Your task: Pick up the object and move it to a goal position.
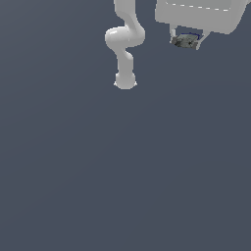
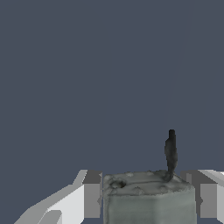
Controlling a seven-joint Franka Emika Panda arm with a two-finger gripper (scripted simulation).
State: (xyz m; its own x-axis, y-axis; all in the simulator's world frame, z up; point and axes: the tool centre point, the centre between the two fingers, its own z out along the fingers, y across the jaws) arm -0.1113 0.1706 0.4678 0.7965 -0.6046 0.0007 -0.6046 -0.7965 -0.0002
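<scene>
matt mottled grey block [image 1: 185, 41], smooth white end effector [image 1: 186, 40].

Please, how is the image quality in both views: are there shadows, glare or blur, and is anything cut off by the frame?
Exterior view: flat, even light, no glare, no clear shadows on the grey ground; the gripper holding the block is cropped by the upper edge. Wrist view: coarse, soft render; the block is cut by the lower edge, and a dark narrow smear rises above it, unclear what.

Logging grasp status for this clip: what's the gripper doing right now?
Gripper: closed on the small grey block, held between both fingers.
</scene>
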